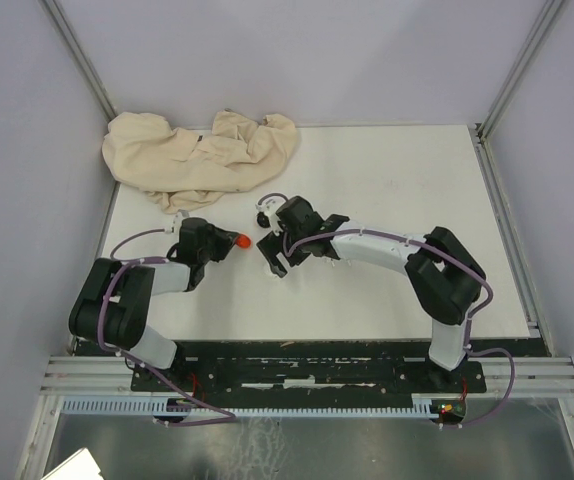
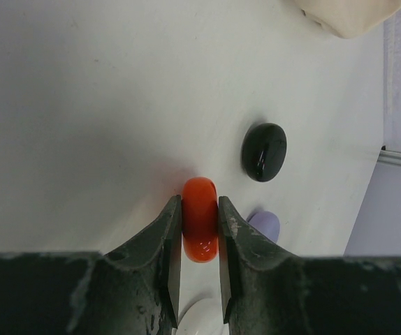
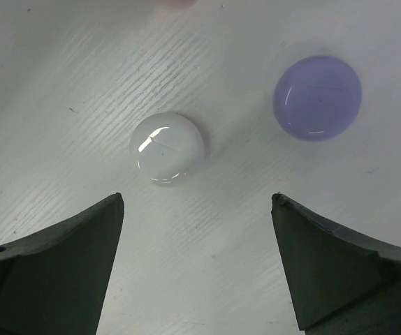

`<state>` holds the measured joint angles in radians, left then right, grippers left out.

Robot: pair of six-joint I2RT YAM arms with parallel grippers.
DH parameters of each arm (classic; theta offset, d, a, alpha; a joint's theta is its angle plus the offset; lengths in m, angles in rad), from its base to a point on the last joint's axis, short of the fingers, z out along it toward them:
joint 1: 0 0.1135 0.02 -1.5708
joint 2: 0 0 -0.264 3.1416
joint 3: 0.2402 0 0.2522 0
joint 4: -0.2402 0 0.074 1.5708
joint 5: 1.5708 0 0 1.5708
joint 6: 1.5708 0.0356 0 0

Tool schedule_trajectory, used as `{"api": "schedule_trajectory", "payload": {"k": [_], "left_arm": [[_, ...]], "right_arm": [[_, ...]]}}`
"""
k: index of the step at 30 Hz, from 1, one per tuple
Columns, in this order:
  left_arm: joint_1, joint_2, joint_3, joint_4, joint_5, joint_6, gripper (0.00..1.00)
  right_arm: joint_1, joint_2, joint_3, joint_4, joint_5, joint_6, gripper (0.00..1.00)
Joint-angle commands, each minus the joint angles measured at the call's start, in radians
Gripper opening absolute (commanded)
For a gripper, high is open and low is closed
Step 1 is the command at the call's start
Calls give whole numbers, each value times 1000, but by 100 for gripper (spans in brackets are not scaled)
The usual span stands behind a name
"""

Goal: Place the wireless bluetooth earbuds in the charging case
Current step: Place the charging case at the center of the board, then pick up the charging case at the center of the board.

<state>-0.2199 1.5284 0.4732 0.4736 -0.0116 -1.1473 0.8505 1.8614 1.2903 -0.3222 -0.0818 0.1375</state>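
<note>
My left gripper is shut on a red round case, held on edge between the fingers and seen as an orange-red spot in the top view. Beyond it on the white table lie a black round case and a pale purple one. My right gripper is open and empty, hovering just short of a white round case, with the purple case further to the right. No stemmed earbuds show in any view.
A crumpled beige cloth lies at the back left of the table. The two grippers are close together near the table's middle. Grey walls close in both sides.
</note>
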Motion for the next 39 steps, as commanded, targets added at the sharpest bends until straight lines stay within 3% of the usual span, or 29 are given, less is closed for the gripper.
{"api": "schedule_trajectory", "payload": {"k": [1, 7, 16, 27, 39], "left_arm": [[10, 12, 5, 31, 15, 58, 29], [16, 9, 8, -7, 17, 69, 46], [40, -41, 17, -119, 12, 91, 58], [78, -187, -9, -203, 16, 86, 58], [109, -256, -12, -231, 41, 85, 58]], "right_arm": [[25, 32, 59, 6, 13, 13, 94], [49, 68, 80, -7, 31, 22, 94], [70, 116, 116, -37, 51, 59, 89], [77, 183, 167, -70, 66, 42, 82], [81, 211, 185, -95, 94, 16, 61]]}}
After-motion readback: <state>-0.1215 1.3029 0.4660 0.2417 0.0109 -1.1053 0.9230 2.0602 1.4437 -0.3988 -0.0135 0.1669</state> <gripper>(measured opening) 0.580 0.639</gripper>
